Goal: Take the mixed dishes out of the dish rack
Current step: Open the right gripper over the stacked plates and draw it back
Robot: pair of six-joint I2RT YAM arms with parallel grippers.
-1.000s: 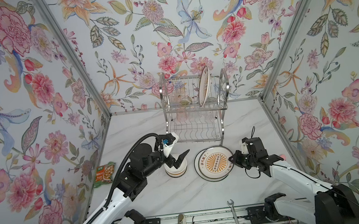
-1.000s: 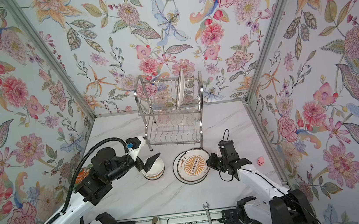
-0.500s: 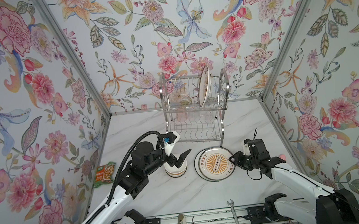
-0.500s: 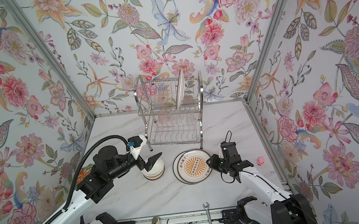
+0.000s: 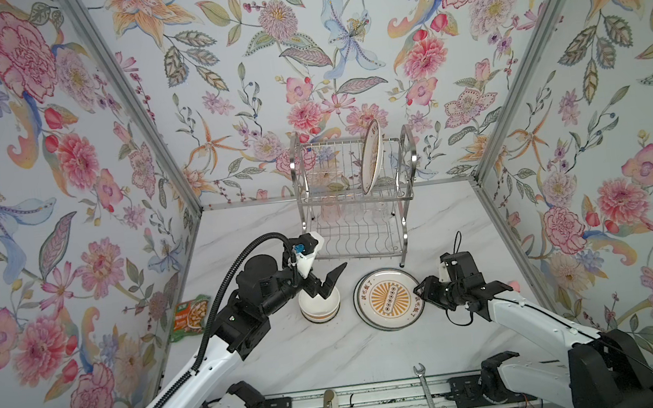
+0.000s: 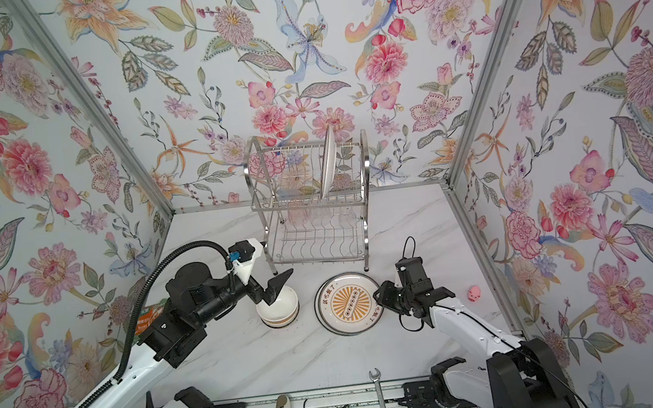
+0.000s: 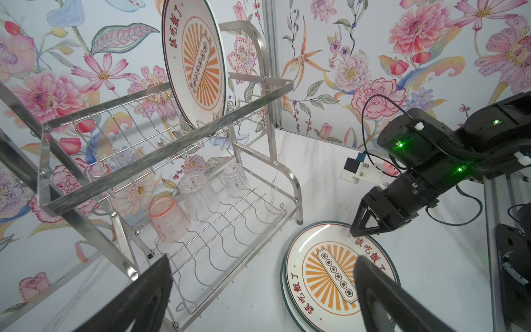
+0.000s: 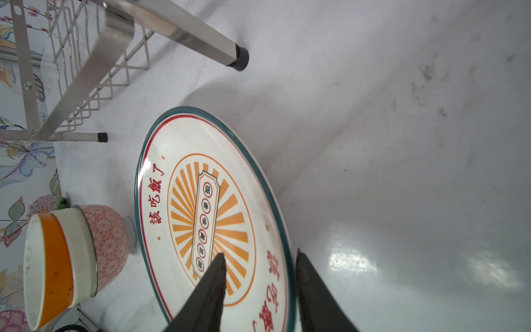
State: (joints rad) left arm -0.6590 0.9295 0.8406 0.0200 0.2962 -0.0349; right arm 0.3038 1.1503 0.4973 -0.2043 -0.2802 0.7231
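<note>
Top views: rack (image 5: 363, 247) stands at the back of the table (image 5: 292, 355). Rack plate (image 5: 371, 156) is upright in the upper tier. Table plate (image 6: 348, 303) lies flat just in front of the rack, with the bowl stack (image 6: 279, 315) just beside it on the left. Left gripper (image 5: 324, 282) is spread wide over the stack and holds nothing; no finger touches the top bowl. Right gripper (image 6: 381, 295) is at the table plate's right edge. Wrench (image 5: 428, 394) on the front rail, snack packet (image 5: 191, 316) by the left wall.

Left wrist: pink tumbler (image 7: 168, 220) and two clear tumblers (image 7: 198, 195) sit upside down in a row on the rack's lower tier. Rack plate's sunburst faces the camera. Left fingers (image 7: 152, 287) are far apart, nothing between them.

Right wrist: right fingers (image 8: 212, 287) are partly apart and straddle the table plate's rim, one over the face, one outside it. A gap shows, so no pinch. Bowl stack sits beyond the plate: orange in cream in red-patterned.
</note>
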